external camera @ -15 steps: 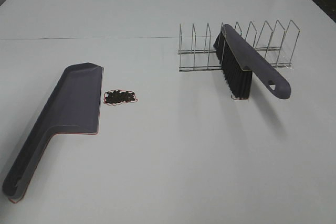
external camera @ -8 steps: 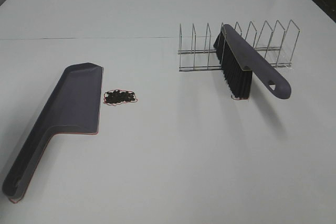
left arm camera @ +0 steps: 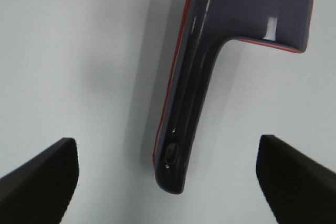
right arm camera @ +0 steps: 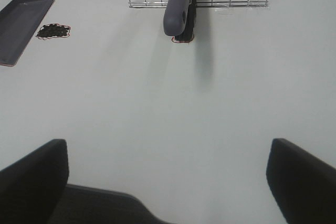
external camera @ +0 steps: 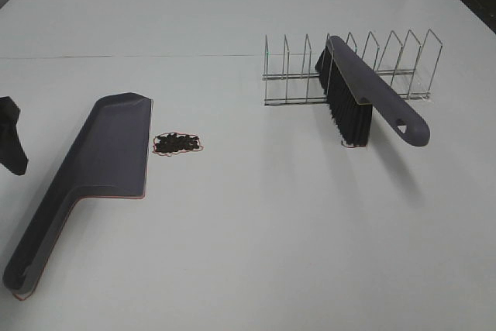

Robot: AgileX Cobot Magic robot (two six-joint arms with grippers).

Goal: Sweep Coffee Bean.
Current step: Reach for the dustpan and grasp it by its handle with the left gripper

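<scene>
Light, loose coffee bean left of centre would likely scatter, so grip the brush handle; left pincer and right pincer gape empty.

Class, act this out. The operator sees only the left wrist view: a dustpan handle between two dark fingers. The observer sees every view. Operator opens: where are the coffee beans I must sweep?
Observer: The coffee beans lie in one small cluster on the table, just right of the dustpan, outside it.
Operator: And the brush?
Observer: The brush sits in the wire rack, bristles down, far right of the beans.
Operator: Is the other arm on it?
Observer: No. The right gripper is open, bare table between it and the brush.
</scene>
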